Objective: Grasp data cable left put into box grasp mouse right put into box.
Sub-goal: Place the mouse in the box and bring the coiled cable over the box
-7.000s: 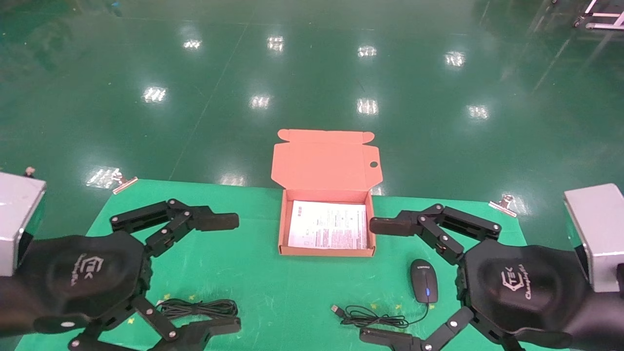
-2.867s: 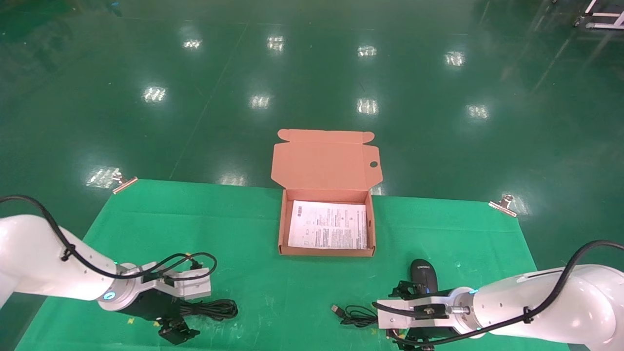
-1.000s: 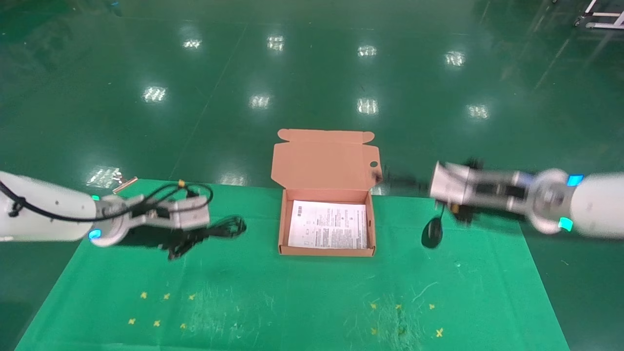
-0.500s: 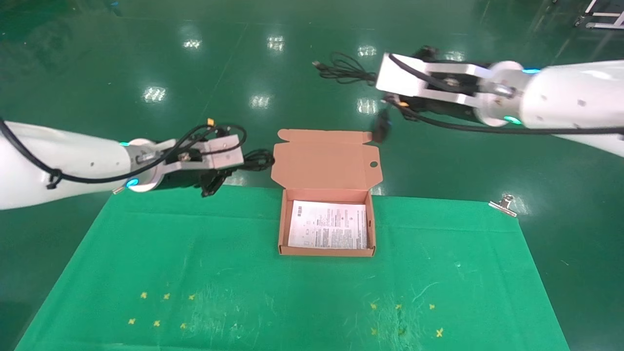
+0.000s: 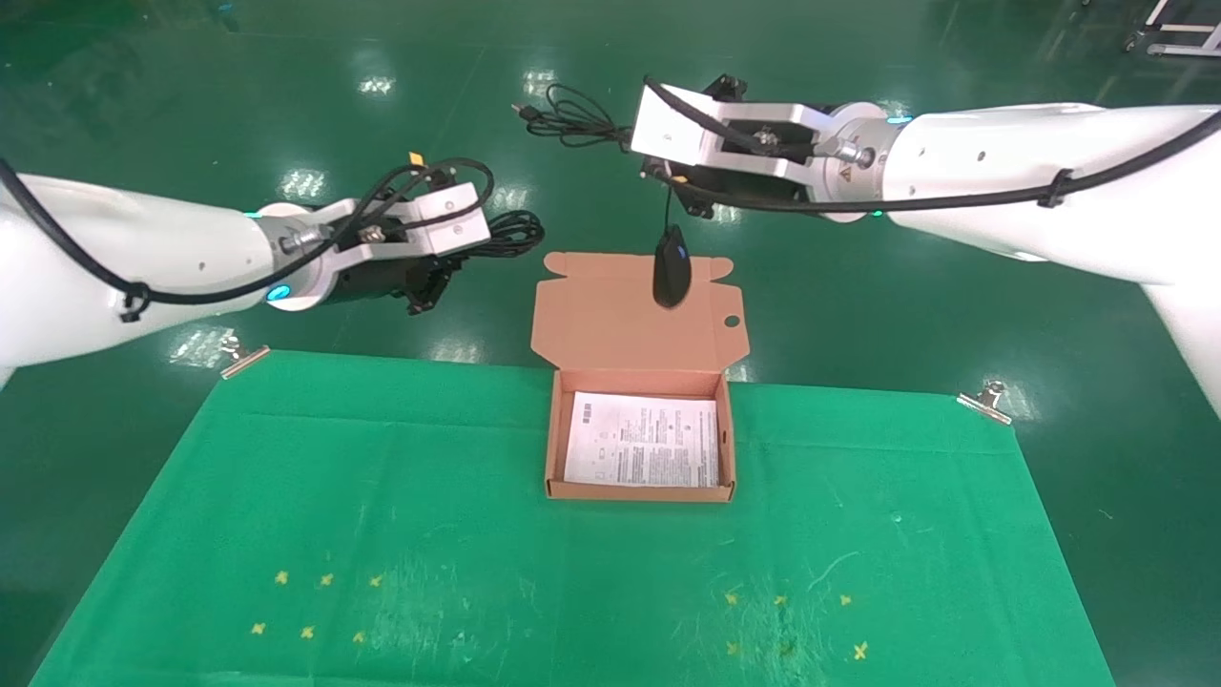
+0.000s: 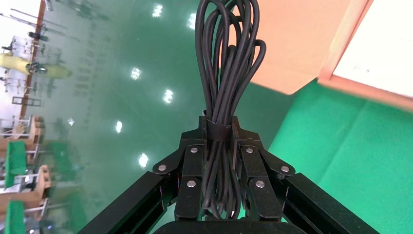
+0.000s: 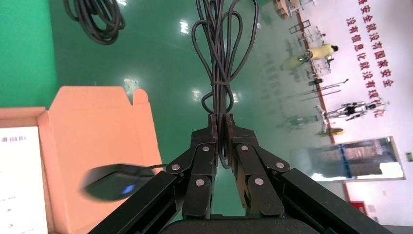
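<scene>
Now, both arms: up in the air, each carrying its own thing, so EARLIER pictures matter here.
Left gripper (image 5: 448,262): closed tight on the cable (image 5: 506,234), pinching the bundle at its tie band; the loops stick out past the fingers (image 6: 195,165).
Cable place: in the air, left of the box lid, no longer lying on the tabletop (image 5: 286,496) near the robot.
Right gripper (image 5: 668,176): closed on the mouse cord (image 5: 563,114), not on the mouse body.
Mouse (image 5: 672,277): hangs down by its cord, swinging in front of the open lid, above the box (image 5: 639,491) but not in it.
What changed: a moment ago the right arm was farther right and the mouse hung beside the lid; it is nearer the middle now. The left arm has lifted a bit too.
What it means: I think both pick-ups are done. Lowering each thing into the box comes next.
Box inside: only a white paper (image 5: 641,441) so far.
</scene>
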